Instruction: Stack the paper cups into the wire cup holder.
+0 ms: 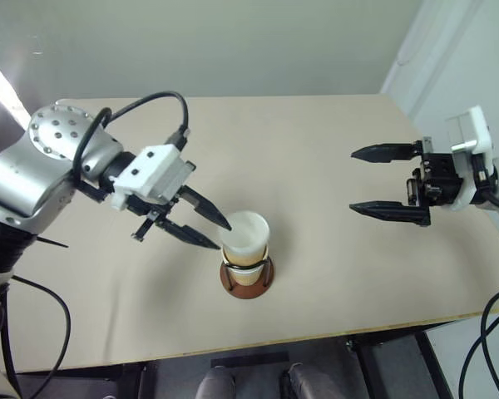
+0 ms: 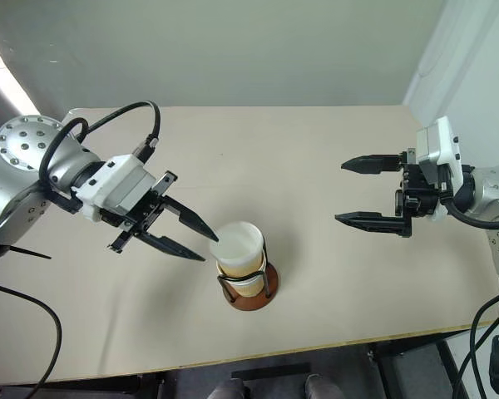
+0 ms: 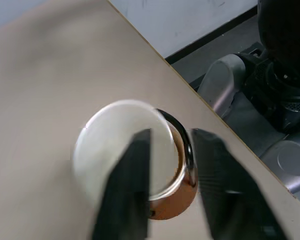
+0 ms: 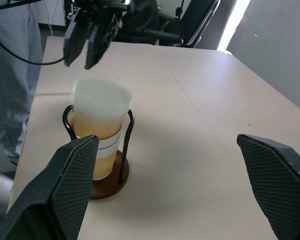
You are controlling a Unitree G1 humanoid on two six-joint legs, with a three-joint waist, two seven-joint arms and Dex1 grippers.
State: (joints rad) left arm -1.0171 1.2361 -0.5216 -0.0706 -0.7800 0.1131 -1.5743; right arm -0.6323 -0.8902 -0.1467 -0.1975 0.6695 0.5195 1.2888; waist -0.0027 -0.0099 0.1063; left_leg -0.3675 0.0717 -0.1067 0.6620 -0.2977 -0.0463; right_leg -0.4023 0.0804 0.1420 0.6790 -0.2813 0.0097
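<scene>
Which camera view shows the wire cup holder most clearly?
The right wrist view: the wire cup holder shows from the side, loops and base visible around the paper cups. The eye views show it from above; the left wrist view shows part.

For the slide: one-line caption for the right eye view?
Left gripper open beside the paper cups stacked in the wire cup holder; right gripper open, well clear.

Paper cups (image 1: 246,241): tan outside, white rim and inside, nested upright in one stack, top cup sitting high. Stack sits in wire cup holder (image 1: 247,281): reddish-brown disc base, black wire loops, near table's front edge, roughly mid-width.
</scene>
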